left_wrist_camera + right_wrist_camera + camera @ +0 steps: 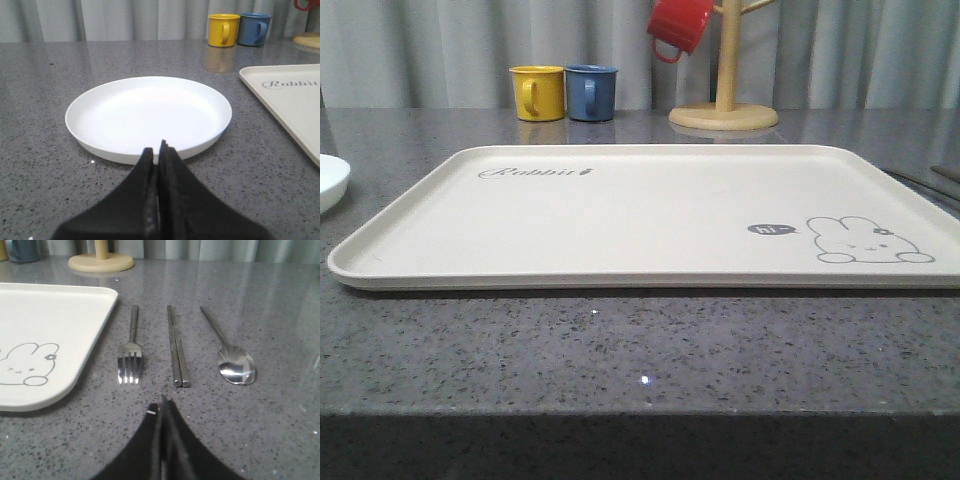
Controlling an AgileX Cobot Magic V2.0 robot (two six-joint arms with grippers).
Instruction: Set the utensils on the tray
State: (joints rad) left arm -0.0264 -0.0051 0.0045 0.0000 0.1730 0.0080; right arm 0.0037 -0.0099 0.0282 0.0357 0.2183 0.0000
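Grey counter [620, 350]: tray [640, 215] and plate [148, 116] bare; both tools [159, 150] [163, 402] closed.

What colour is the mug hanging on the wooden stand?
Red; the mug shows best in the front view.

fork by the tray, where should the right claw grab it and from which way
Likely the mid-handle of the fork, from straight above, claw opened across the handle's width. It lies flat on the table, so only its thin sides offer a grip, with free space toward the tray and chopsticks.
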